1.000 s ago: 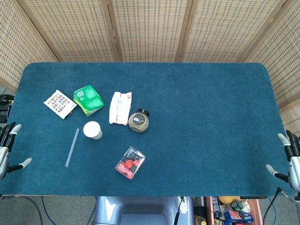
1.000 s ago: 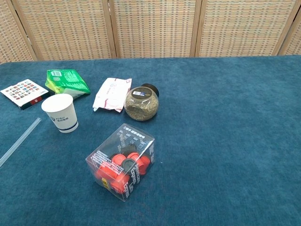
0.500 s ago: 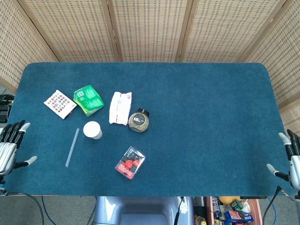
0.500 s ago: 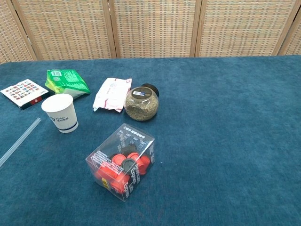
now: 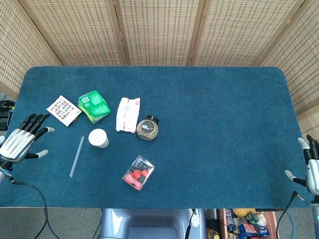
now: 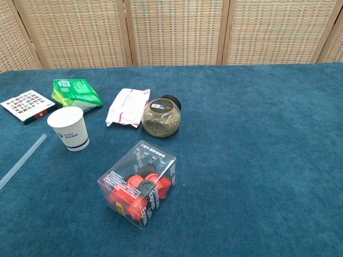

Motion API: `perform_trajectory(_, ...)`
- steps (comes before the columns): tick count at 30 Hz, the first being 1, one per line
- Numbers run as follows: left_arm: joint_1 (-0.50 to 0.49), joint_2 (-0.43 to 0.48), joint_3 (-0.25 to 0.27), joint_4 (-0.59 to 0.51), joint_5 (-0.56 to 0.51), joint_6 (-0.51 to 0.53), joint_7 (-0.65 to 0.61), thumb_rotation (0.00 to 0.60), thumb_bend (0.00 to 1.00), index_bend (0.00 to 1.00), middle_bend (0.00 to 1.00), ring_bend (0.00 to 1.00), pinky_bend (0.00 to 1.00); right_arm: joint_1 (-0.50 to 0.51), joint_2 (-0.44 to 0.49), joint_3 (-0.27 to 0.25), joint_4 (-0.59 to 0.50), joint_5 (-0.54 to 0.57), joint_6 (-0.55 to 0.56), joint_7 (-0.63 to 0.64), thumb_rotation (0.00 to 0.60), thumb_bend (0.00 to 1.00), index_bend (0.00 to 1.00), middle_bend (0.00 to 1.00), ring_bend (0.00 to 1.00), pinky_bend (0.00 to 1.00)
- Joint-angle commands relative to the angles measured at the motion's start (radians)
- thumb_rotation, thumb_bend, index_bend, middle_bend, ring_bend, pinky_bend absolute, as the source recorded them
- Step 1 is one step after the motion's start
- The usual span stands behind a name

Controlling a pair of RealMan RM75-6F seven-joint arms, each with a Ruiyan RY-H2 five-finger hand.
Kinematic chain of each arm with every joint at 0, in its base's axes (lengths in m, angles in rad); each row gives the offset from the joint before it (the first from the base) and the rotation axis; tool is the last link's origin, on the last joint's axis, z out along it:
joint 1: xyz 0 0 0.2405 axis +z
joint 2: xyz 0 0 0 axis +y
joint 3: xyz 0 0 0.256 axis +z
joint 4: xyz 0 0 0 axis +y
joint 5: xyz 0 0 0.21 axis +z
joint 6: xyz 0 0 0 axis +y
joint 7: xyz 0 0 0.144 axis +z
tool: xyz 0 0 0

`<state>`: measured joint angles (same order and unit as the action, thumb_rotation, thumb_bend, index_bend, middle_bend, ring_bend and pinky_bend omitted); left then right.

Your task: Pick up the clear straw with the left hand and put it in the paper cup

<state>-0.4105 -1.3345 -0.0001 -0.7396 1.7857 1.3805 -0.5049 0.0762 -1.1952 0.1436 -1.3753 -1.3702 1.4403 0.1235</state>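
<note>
Left hand (image 5: 20, 143) hovers empty at the left edge, fingers spread wide.
Straw (image 5: 77, 156) lies flat beside the upright paper cup (image 5: 98, 138); right hand (image 5: 310, 168) sits lower right, fingers apart, holding nothing.

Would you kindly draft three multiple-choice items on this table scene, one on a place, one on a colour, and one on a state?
1. Where does the clear straw lie relative to the paper cup?
A. Inside it
B. On the cloth beside it, toward the left hand
C. Across the jar

2. What colour are the caps inside the clear box?
A. Mostly red
B. Yellow
C. Green

3. What is the state of the left hand?
A. Holding the straw
B. Pressing on the cup
C. Empty, fingers spread

Answers: 1 B, the straw rests flat on the cloth apart from the upright cup. 2 A, red caps show through the clear walls. 3 C, the head view shows it at the table's edge, holding nothing.
</note>
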Motion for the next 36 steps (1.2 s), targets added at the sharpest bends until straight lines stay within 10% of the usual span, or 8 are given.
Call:
perform_trajectory(1, -0.098, -0.116, 0.058, 0.269, 0.099, 0.016, -0.023, 0.6, 0.32, 0.36, 0.0, 0.0, 0.0, 0.006, -0.006, 0.006, 0.005, 0.017, -0.014, -0.019, 0.6, 0.0, 0.0, 0.0, 0.0, 0.0)
perform_trajectory(12, -0.23, -0.257, 0.215, 0.583, 0.213, -0.028, 0.001, 0.6, 0.41, 0.4, 0.0, 0.0, 0.0, 0.018, -0.029, 0.023, -0.004, 0.07, -0.03, -0.122, 0.6, 0.0, 0.0, 0.0, 0.0, 0.0)
perform_trajectory(36, -0.287, -0.365, 0.296, 0.643, 0.185, -0.143, 0.006, 0.6, 0.41, 0.43, 0.0, 0.0, 0.0, 0.015, -0.033, 0.02, 0.001, 0.071, -0.031, -0.125, 0.6, 0.0, 0.0, 0.0, 0.0, 0.0)
